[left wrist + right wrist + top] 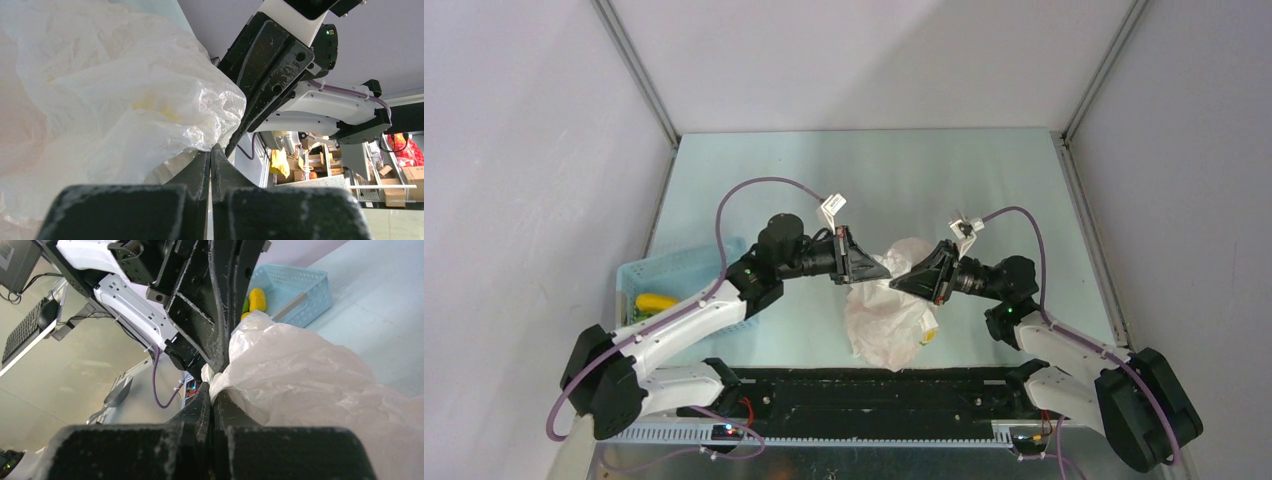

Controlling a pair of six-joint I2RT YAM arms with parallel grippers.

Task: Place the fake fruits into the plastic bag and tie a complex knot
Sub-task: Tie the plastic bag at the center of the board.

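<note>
Black fingers (pixel 202 170) of the left gripper (pixel 211 150) fill the bottom of its wrist view, pressed together with no gap, and a fold of the plastic bag (pixel 100 100) runs into the seam at their tips. The right gripper (pixel 212 392) is likewise clenched, with the bag's film (pixel 310 370) bunched against its tips and trapped between them.

From above, the two grippers meet tip to tip over the bag's upper end, the left gripper (pixel 884 270) coming from the left and the right gripper (pixel 896 283) from the right, nearly touching. The plastic bag (pixel 889 320) hangs and spreads below them toward the near edge, in the middle of the pale blue-green table (pixel 874 170), crumpled and translucent white. A faint pink-orange tint shows through the film, and a small yellow mark sits at its lower right; what is inside cannot be told apart.

Well to the left of the bag stands a light blue slatted basket (pixel 659 272), partly hidden by the left arm. A yellow fake fruit (pixel 654 301) lies in it; the right wrist view shows the same basket (pixel 300 285) with the yellow fruit (pixel 257 299) beside something green and something orange, too small to name.

A black rail (pixel 864 395) runs along the near table edge between the arm bases.
</note>
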